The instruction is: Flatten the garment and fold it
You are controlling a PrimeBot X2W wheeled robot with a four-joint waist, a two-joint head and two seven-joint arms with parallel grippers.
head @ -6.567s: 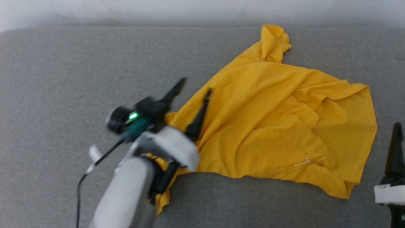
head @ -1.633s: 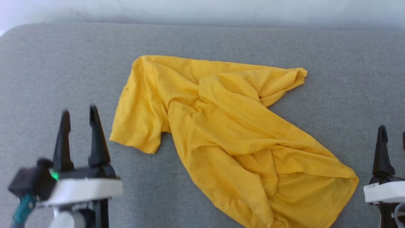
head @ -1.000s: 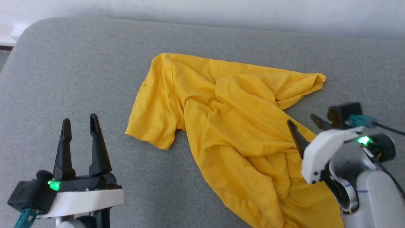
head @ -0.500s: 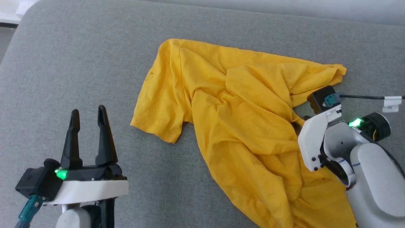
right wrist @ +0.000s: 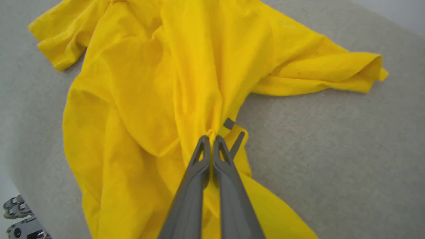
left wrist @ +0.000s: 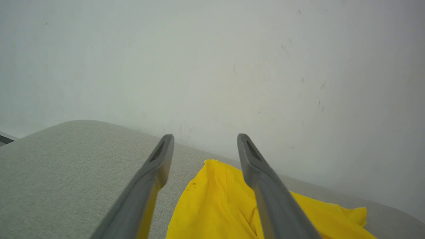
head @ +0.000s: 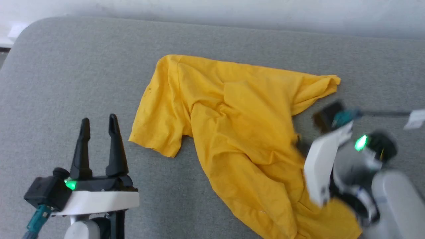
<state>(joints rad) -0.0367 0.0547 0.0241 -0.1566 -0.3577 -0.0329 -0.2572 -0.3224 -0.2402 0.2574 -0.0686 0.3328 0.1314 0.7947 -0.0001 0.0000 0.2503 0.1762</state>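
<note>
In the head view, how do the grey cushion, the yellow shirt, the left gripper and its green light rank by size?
1. grey cushion
2. yellow shirt
3. left gripper, though nearness to the camera enlarges it
4. green light

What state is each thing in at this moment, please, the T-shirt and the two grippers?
T-shirt: crumpled and twisted on the grey cushion, not yet flat or folded.
Left gripper: open, holding nothing, apart from the T-shirt.
Right gripper: shut on a bunched fold of the T-shirt.
</note>
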